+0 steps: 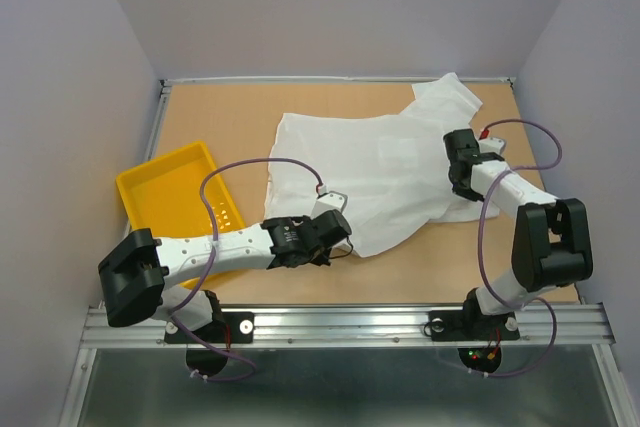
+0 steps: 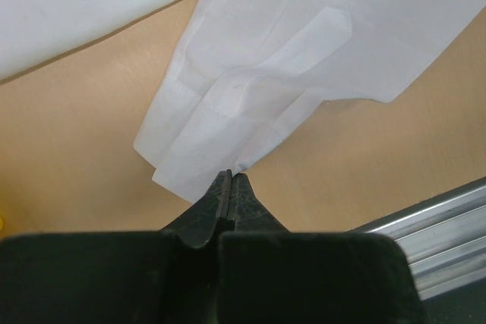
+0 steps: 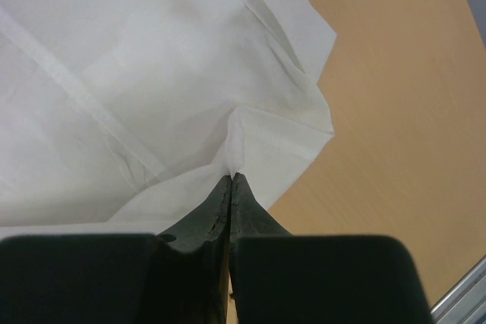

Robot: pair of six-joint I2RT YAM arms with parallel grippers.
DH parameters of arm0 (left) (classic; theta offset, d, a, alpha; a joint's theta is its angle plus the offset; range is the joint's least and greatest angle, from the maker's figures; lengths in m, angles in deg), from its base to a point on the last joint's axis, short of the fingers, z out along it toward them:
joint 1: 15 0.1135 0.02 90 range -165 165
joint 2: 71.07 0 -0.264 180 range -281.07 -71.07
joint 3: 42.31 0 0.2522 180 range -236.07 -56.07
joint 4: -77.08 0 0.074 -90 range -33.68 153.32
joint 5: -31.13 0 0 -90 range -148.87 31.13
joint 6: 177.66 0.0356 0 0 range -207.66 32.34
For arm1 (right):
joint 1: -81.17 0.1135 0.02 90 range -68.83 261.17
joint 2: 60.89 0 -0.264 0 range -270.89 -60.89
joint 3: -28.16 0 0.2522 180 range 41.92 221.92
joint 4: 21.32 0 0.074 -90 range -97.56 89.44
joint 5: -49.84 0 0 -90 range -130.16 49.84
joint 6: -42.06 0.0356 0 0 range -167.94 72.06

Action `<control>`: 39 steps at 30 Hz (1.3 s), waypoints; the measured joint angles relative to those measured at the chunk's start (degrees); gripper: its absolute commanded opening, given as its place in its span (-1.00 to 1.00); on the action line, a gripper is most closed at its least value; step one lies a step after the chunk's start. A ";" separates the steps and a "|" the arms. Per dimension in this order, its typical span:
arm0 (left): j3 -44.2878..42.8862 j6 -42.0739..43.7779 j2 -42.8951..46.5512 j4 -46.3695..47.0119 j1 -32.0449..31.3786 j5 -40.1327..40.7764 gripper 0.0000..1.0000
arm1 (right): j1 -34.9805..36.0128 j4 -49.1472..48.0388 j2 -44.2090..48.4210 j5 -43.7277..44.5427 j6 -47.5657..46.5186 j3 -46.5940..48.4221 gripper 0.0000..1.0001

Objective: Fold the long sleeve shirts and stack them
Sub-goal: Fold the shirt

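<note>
Thin creased white shirt (image 1: 370, 162), left fingers (image 2: 215, 204) pinching edge, right fingers (image 3: 216, 204) pinching fold

The white shirt (image 1: 370, 162) is looking like thin, soft cloth with creases. The table (image 1: 230, 117) is showing smooth, matt, light wood. At nine o'clock the yellow tray (image 1: 165, 187) is shining like smooth plastic. At six o'clock the rail (image 1: 350, 322) is gleaming like ribbed metal.

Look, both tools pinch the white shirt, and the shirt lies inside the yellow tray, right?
Not inside. The top view shows the white shirt spread on the table, with the yellow tray apart at its left. The left tool and right tool do both pinch the shirt.
</note>
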 measured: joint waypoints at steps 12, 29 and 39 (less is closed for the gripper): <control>-6.12 0.96 0.13 -2.54 3.69 3.34 -0.98 | -8.07 -3.52 8.15 -9.62 8.26 -8.28 -0.99; -24.15 13.25 -1.22 1.03 12.52 6.43 -0.98 | -18.53 -22.93 18.58 -29.86 23.65 -24.44 -0.99; -46.71 22.80 -18.27 4.61 19.67 6.80 -0.97 | -22.71 -27.30 15.47 -34.16 26.95 -24.35 -0.99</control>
